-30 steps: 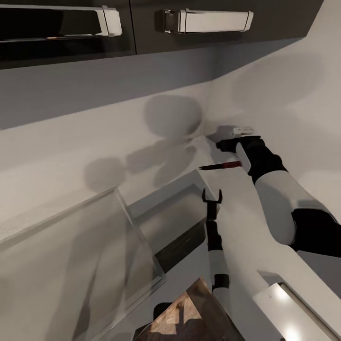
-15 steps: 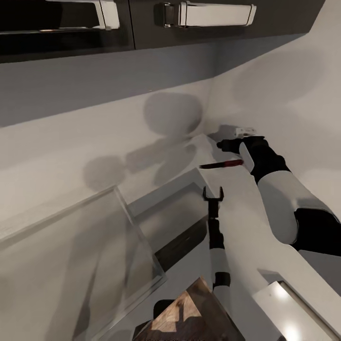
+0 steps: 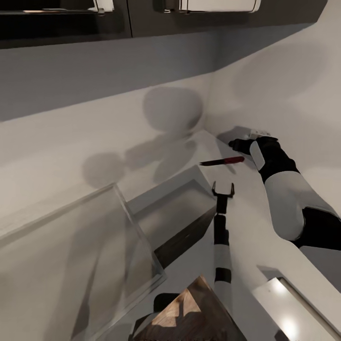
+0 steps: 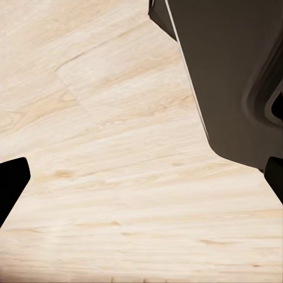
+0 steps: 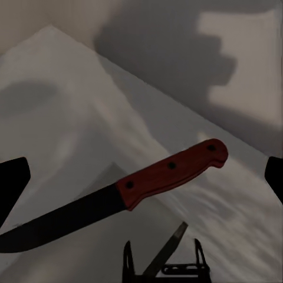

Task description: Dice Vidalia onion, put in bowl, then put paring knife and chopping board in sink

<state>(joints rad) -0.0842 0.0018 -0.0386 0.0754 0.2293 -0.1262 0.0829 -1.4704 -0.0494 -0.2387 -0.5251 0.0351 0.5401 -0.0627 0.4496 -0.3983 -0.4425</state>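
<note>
At the near edge of the head view, a brown wooden block (image 3: 189,317) shows low in the picture, and beside it a clear glass-like panel (image 3: 85,255) tilts over the light grey desk (image 3: 246,222). A white box with a lit top (image 3: 289,312) stands at the near right.

Away from the desk, the left gripper (image 3: 223,190) has its jaws wide apart and holds nothing. It hovers above the wood floor beside a dark cabinet. In the left wrist view, pale wood-grain floor (image 4: 112,165) and a dark cabinet side (image 4: 230,76) are seen between the two dark fingertips (image 4: 10,183).

The small knife with a red handle and dark pointed blade (image 3: 221,161) lies flat on the desk, near the wall corner. The right wrist view shows this knife (image 5: 141,191) between the spread fingertips, free of them. The right gripper (image 3: 239,144) is just beside the handle end, its jaws open and empty.

Farthest away, the white wall carries round shadows, and dark upper cabinets with chrome handles (image 3: 218,5) hang above.
</note>
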